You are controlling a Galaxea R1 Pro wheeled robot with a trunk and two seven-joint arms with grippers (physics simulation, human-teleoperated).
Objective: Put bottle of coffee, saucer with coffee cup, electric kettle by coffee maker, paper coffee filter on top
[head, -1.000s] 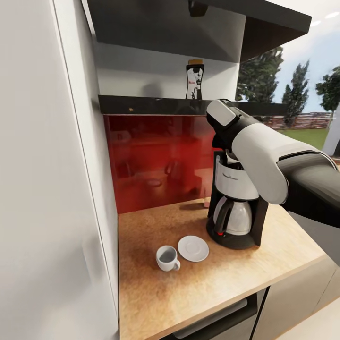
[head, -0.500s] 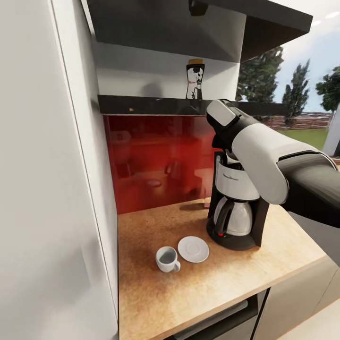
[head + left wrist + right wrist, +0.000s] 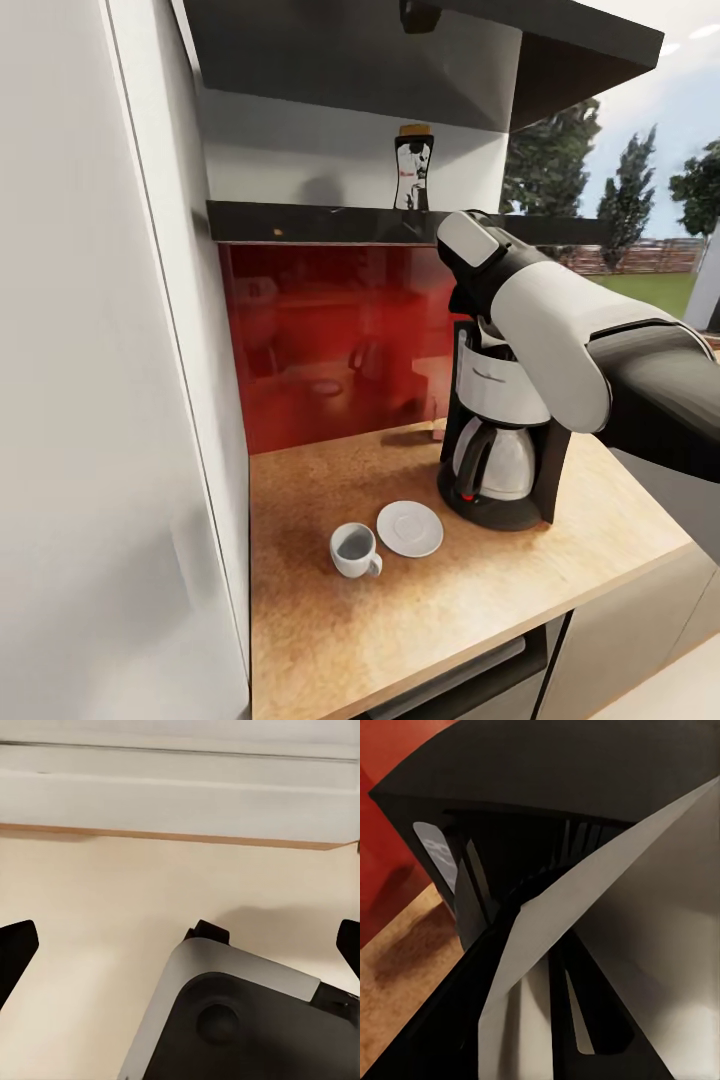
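Here the right end effector, closed on the filter, hangs directly over the coffee maker by the counter's back edge, so the drop is straight down.

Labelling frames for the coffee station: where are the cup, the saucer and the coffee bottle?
cup [image 3: 354, 548], head view, on its white body.
saucer [image 3: 409, 527], head view, on its middle.
coffee bottle [image 3: 411, 173], head view, on its dark body.

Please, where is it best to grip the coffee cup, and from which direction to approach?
Probably from above. The coffee cup stands upright and open on the countertop, handle toward the saucer. Pinch the rim on the side away from that handle.
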